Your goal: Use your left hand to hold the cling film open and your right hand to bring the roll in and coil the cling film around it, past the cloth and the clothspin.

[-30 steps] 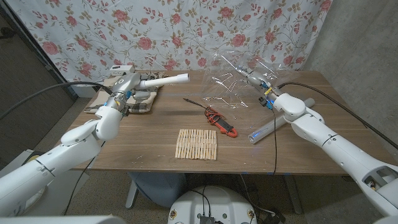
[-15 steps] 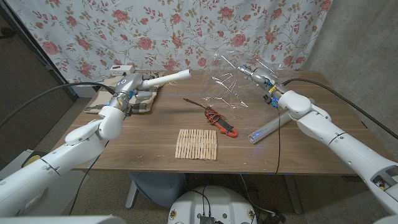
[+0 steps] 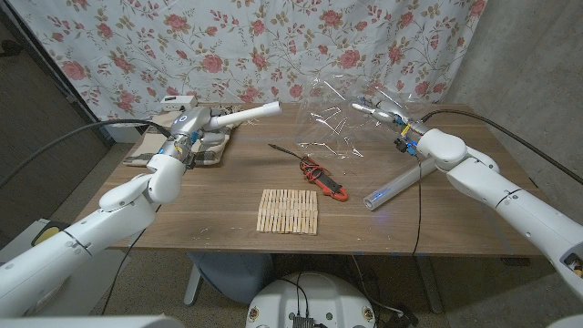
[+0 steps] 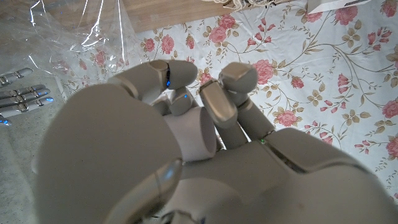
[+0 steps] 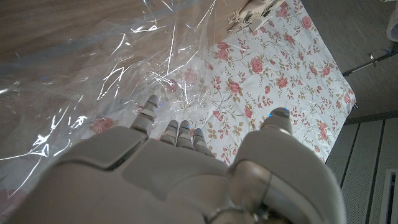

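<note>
My left hand [image 3: 186, 124] grips a white roll [image 3: 246, 114] at the table's back left and holds it above the cloth [image 3: 208, 150]; the roll points toward the cling film. In the left wrist view my left hand [image 4: 155, 137] is wrapped around the roll's end [image 4: 200, 134]. At the back right my right hand [image 3: 381, 113] is open and empty by the crinkled clear cling film [image 3: 339, 118]. Its fingers [image 5: 177, 134] reach into the cling film [image 5: 143, 68]. A row of wooden clothespins [image 3: 289, 211] lies near the front middle.
A red and black clamp meter [image 3: 328, 179] with a dark probe [image 3: 287, 150] lies between the clothespins and the film. A pale tube [image 3: 392, 187] lies beside my right forearm. A white box [image 3: 176, 100] sits at the back left. A floral curtain [image 3: 228, 46] hangs behind the table.
My right arm has swung a little to the right, with the hand still open. The left hand has lifted the roll's tip slightly.
</note>
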Tool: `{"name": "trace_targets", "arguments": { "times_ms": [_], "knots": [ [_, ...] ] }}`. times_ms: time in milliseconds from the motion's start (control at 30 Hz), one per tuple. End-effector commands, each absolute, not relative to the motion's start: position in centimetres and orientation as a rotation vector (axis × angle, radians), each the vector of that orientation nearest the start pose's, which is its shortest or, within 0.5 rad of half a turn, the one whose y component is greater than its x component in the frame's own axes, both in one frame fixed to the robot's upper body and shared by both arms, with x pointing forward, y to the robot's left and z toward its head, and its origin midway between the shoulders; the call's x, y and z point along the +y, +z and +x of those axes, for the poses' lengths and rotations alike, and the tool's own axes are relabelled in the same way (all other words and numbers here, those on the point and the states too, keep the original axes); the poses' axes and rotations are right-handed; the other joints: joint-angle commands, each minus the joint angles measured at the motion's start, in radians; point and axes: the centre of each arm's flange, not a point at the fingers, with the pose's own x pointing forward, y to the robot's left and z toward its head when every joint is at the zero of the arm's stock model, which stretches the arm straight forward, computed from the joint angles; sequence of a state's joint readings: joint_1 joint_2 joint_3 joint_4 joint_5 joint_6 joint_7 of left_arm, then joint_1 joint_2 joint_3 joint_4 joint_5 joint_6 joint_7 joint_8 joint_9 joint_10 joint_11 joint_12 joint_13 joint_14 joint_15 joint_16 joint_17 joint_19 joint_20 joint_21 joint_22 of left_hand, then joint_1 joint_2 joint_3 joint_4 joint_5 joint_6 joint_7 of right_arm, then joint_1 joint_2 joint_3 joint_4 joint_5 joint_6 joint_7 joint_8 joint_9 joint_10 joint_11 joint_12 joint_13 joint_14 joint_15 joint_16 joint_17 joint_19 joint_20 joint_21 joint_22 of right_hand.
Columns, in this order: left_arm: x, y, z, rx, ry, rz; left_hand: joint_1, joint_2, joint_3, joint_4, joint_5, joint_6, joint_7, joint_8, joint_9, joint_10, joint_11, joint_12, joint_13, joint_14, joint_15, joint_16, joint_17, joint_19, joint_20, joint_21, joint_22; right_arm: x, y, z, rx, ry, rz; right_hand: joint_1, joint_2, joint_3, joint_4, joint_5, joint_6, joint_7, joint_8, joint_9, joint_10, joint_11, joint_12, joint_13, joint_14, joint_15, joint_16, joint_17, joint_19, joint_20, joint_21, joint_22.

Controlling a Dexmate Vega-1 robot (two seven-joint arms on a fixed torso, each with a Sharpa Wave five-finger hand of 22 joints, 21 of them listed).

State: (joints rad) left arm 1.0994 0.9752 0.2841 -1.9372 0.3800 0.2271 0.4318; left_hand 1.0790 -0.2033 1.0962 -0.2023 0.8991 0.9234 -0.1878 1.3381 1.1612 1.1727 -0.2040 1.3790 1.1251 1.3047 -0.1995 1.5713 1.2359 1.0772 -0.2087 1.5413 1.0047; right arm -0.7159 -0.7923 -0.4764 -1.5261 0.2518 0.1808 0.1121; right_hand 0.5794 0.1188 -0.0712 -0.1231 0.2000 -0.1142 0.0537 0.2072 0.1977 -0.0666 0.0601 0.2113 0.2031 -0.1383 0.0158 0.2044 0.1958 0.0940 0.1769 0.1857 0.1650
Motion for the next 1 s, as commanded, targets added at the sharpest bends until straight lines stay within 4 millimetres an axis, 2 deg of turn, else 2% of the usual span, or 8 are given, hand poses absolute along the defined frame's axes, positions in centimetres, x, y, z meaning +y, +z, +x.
{"name": "trace_targets", "arguments": {
  "times_ms": [33, 233, 567, 1000],
  "knots": [
    [32.5, 4.0, 52.6, -0.772, 0.419, 1.229, -0.007, 0.0, 0.006, -0.002, 0.009, 0.008, -0.001, 0.255, 0.092, 0.063, -0.003, 0.205, 0.121, -0.006, 0.0, -0.001, 0.003, -0.004, 0.006, -0.004, 0.001, -29.1, 6.3, 61.0, -0.654, 0.295, -0.762, 0.016, 0.0, 0.003, -0.009, 0.001, 0.002, -0.003, 0.004, 0.003, -0.001, -0.002, 0.002, 0.002, 0.002, -0.001, 0.006, 0.001, 0.002, -0.001, 0.006, 0.003],
    [32.4, 3.8, 52.6, -0.762, 0.416, 1.231, -0.008, -0.001, 0.005, -0.002, 0.008, 0.011, -0.001, 0.255, 0.092, 0.063, -0.003, 0.205, 0.121, -0.009, 0.0, -0.002, 0.003, -0.004, 0.005, -0.003, -0.004, -29.2, 5.9, 61.0, -0.652, 0.302, -0.797, 0.022, -0.001, 0.006, -0.012, 0.001, -0.001, -0.005, 0.003, 0.003, -0.001, -0.009, 0.002, 0.002, 0.003, -0.005, 0.005, 0.001, 0.003, -0.002, 0.006, 0.003],
    [32.5, 3.8, 52.4, -0.757, 0.417, 1.242, -0.007, 0.0, 0.005, -0.002, 0.007, 0.011, 0.0, 0.255, 0.092, 0.063, -0.003, 0.205, 0.121, -0.01, -0.001, -0.002, 0.002, -0.004, 0.004, 0.0, -0.009, -29.6, 6.1, 60.7, -0.658, 0.285, -0.897, -0.006, -0.028, -0.012, -0.002, -0.001, -0.015, -0.011, -0.003, 0.004, 0.01, -0.025, 0.005, 0.003, 0.017, -0.018, 0.011, 0.004, 0.014, -0.006, 0.007, 0.003],
    [32.4, 3.6, 52.4, -0.748, 0.418, 1.244, -0.008, -0.001, 0.004, -0.003, 0.006, 0.012, 0.0, 0.255, 0.092, 0.063, -0.003, 0.205, 0.121, -0.012, -0.001, -0.002, 0.002, -0.007, 0.004, -0.003, -0.02, -30.5, 6.3, 60.2, -0.654, 0.256, -0.982, -0.013, -0.042, -0.019, -0.001, 0.003, -0.002, -0.015, 0.003, 0.005, 0.03, -0.037, 0.011, 0.003, 0.036, -0.028, 0.015, 0.003, 0.033, -0.015, 0.01, 0.003]
  ]
}}
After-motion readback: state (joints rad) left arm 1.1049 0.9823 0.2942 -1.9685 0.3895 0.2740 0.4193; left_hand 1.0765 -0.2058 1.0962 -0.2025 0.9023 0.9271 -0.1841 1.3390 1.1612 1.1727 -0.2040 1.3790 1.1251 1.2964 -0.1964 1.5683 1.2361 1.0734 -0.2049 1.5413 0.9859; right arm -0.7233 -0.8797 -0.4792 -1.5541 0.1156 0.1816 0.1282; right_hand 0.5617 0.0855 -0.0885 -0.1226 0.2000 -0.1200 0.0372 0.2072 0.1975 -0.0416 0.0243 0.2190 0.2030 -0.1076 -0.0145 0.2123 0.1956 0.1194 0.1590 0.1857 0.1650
